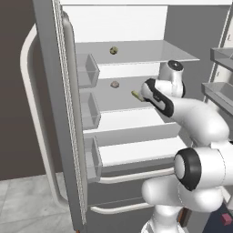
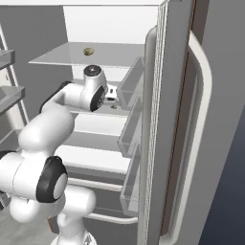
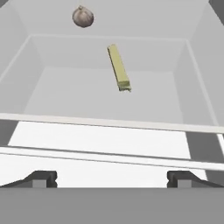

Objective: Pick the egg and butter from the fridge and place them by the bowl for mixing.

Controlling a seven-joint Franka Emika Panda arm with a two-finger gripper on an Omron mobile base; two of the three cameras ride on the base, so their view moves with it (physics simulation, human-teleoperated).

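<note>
A: Looking down the gripper, the jaws are spread wide and holding nothing, tips well apart at the bottom of the hand view.

B: And the butter?

A: Lying flat on a middle shelf inside the fridge, ahead of the fingers, not touching them. A round speckled lump sits behind it, and another lump is on the shelf above.

One fridge, open. Inside it: one butter stick and two round speckled lumps, the second at twelve o'clock from the first. Six door bins.
</note>
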